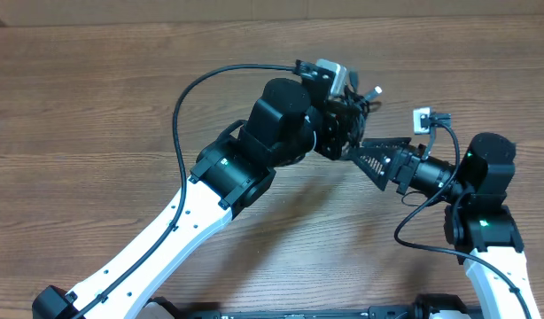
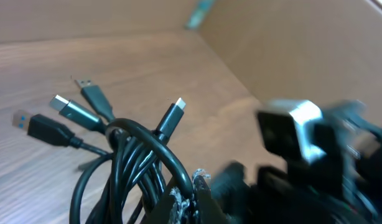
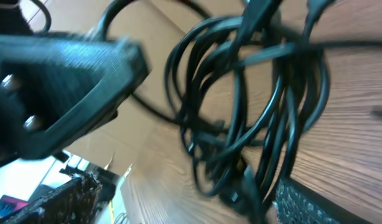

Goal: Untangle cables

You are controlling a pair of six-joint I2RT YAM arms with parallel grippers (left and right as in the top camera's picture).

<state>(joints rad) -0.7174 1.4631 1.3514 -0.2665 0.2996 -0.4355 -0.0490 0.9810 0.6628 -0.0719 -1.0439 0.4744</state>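
Observation:
The cables [image 2: 135, 162] are a bundle of thin black cords held off the table, with several plugs [image 2: 73, 112] fanning out to the back and right. My left gripper [image 2: 194, 196] is shut on loops of the bundle. In the overhead view the left gripper [image 1: 345, 124] sits above the table's middle back, and the bundle is mostly hidden under it, with one plug [image 1: 374, 91] sticking out. My right gripper [image 1: 368, 156] is open, just right of the left one. In the right wrist view the cables [image 3: 253, 106] hang ahead of its spread fingers [image 3: 188, 194], close to the right finger.
The wooden table [image 1: 95, 106] runs under both arms. A cardboard wall [image 2: 303, 50] stands behind the bundle. Thick black arm wires [image 1: 179, 115] loop off the left arm and the right arm [image 1: 414, 226]. The left gripper's body [image 3: 60, 81] fills the right wrist view's left.

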